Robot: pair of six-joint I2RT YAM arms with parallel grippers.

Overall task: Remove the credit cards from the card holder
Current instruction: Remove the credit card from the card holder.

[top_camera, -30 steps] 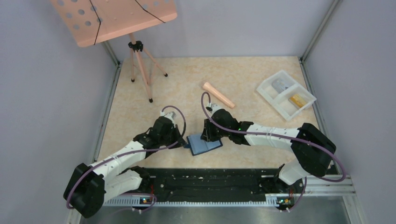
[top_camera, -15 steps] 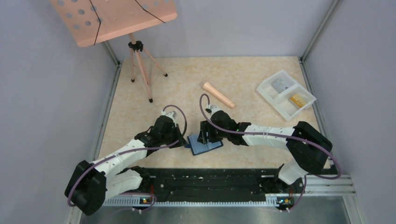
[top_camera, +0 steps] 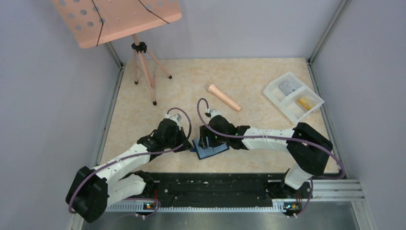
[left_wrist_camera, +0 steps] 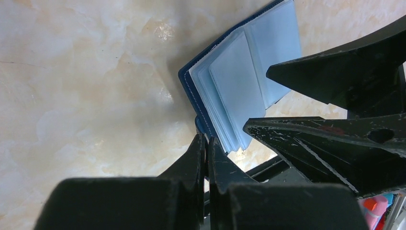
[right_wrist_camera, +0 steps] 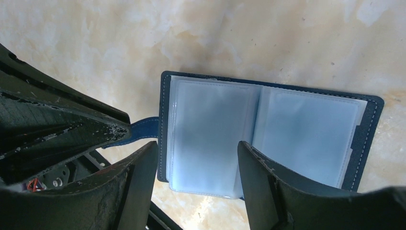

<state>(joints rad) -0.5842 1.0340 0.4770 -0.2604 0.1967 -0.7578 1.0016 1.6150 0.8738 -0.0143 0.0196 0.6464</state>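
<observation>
The card holder (top_camera: pixel 211 149) lies open on the table between both arms, navy outside with pale blue pockets (right_wrist_camera: pixel 268 129) facing up. My left gripper (left_wrist_camera: pixel 207 140) is shut on its short closing tab (right_wrist_camera: pixel 143 128) at the holder's left edge. My right gripper (right_wrist_camera: pixel 197 152) hovers open over the left pocket page, one finger at each side of it, holding nothing. No card shows in the pockets. A tan-gold credit card (top_camera: pixel 305 102) and a grey one (top_camera: pixel 287 87) lie in the white tray.
The white two-compartment tray (top_camera: pixel 280 108) stands at the back right. A peach cylinder (top_camera: pixel 223 97) lies behind the holder. A peach music stand on a tripod (top_camera: pixel 139 48) fills the back left. A black rail (top_camera: pixel 215 184) runs along the near edge.
My right gripper has opened part way and shifted a little left over the holder. The left gripper has stayed shut on the tab.
</observation>
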